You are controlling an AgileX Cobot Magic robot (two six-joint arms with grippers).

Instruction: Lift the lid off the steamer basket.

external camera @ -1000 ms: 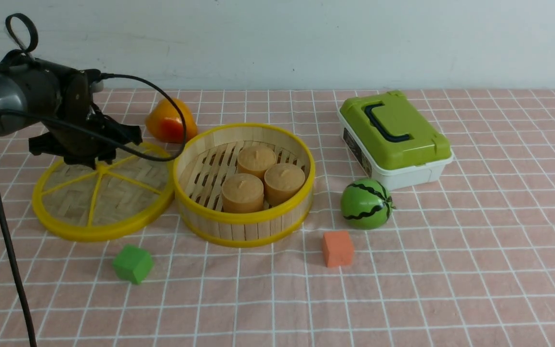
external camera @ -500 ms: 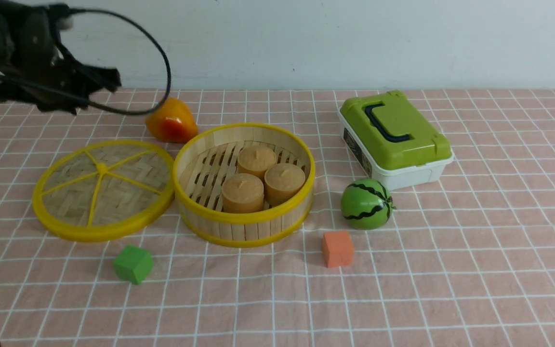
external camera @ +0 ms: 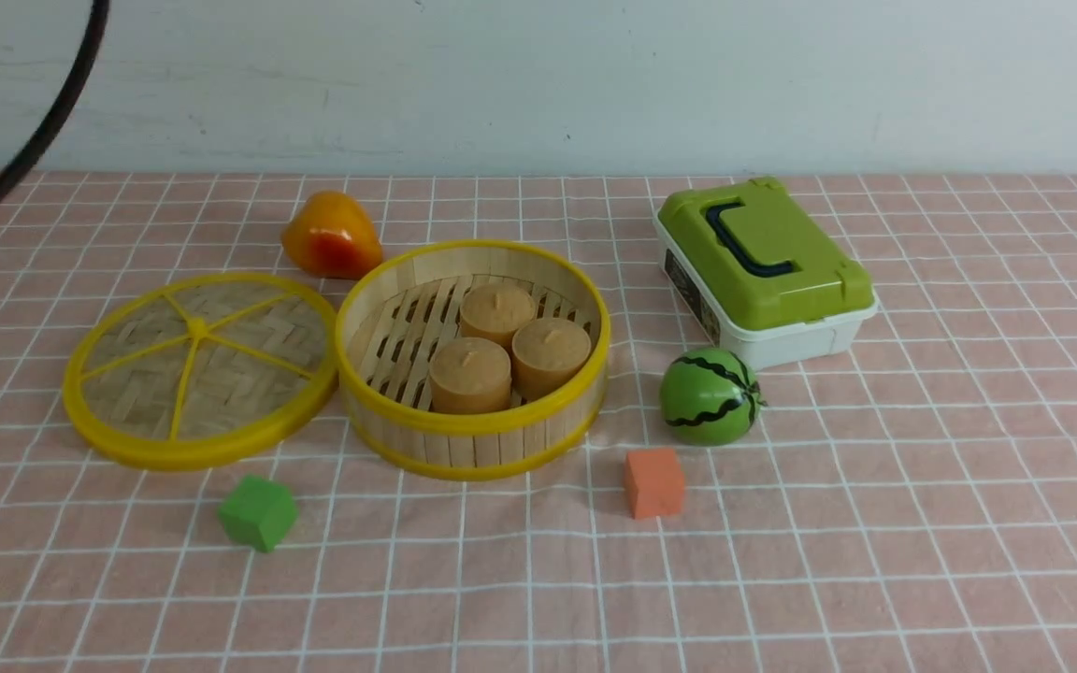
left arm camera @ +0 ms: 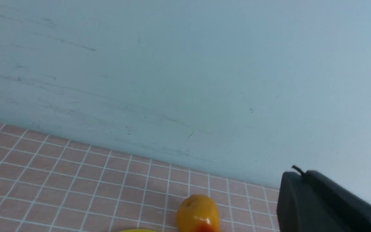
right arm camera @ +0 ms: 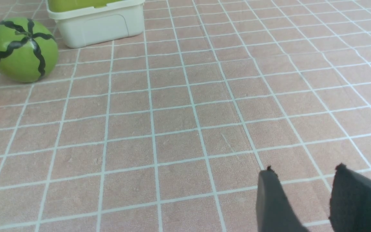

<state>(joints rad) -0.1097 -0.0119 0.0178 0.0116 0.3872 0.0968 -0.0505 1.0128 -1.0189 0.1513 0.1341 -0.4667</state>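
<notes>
The lid (external camera: 200, 369), a woven bamboo disc with a yellow rim and spokes, lies flat on the cloth to the left of the steamer basket (external camera: 473, 422), with its edge against the basket wall. The basket stands open with three tan buns (external camera: 498, 348) inside. My left gripper (left arm camera: 301, 174) shows only in the left wrist view, raised high and facing the wall, its fingers together and holding nothing. In the front view only its black cable (external camera: 34, 140) shows. My right gripper (right arm camera: 304, 169) is open and empty, low over bare cloth.
An orange-yellow fruit (external camera: 331, 236) sits behind the lid and also shows in the left wrist view (left arm camera: 198, 214). A green-lidded white box (external camera: 768, 266), a toy watermelon (external camera: 710, 394), an orange cube (external camera: 654, 481) and a green cube (external camera: 258, 511) lie around the basket.
My left arm has lifted up and away to the left from over the lid and left the front view. The lid stays flat on the cloth.
</notes>
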